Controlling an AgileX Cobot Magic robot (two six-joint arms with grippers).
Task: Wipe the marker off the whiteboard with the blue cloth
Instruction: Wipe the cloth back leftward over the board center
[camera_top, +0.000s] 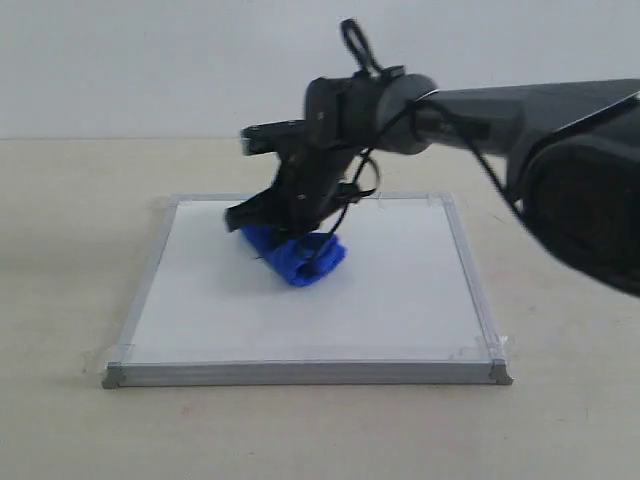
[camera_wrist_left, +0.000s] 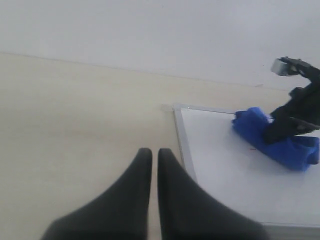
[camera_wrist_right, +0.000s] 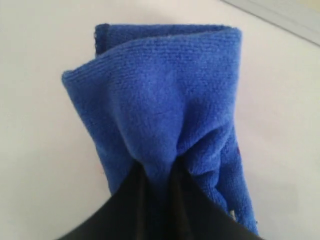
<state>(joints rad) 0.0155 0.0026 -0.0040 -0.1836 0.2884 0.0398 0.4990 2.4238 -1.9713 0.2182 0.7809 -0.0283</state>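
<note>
The whiteboard (camera_top: 400, 290) lies flat on the beige table, with clear tape at its corners. My right gripper (camera_top: 290, 238) reaches in from the right and presses the bunched blue cloth (camera_top: 297, 258) onto the board's left-centre. In the right wrist view the right gripper (camera_wrist_right: 157, 172) is shut on a fold of the blue cloth (camera_wrist_right: 160, 95), with white board (camera_wrist_right: 40, 125) all around it. The red marker line is almost wholly hidden; only a tiny fleck (camera_wrist_left: 252, 149) shows beside the cloth (camera_wrist_left: 280, 142). My left gripper (camera_wrist_left: 150, 154) is shut and empty, hovering over the table beside the board's edge (camera_wrist_left: 182, 145).
The right arm's bulky dark body (camera_top: 585, 190) fills the right side of the exterior view, above the board's right edge. Beige table (camera_top: 60, 220) surrounds the board, and a pale wall (camera_top: 150, 60) stands behind. The left arm does not show in the exterior view.
</note>
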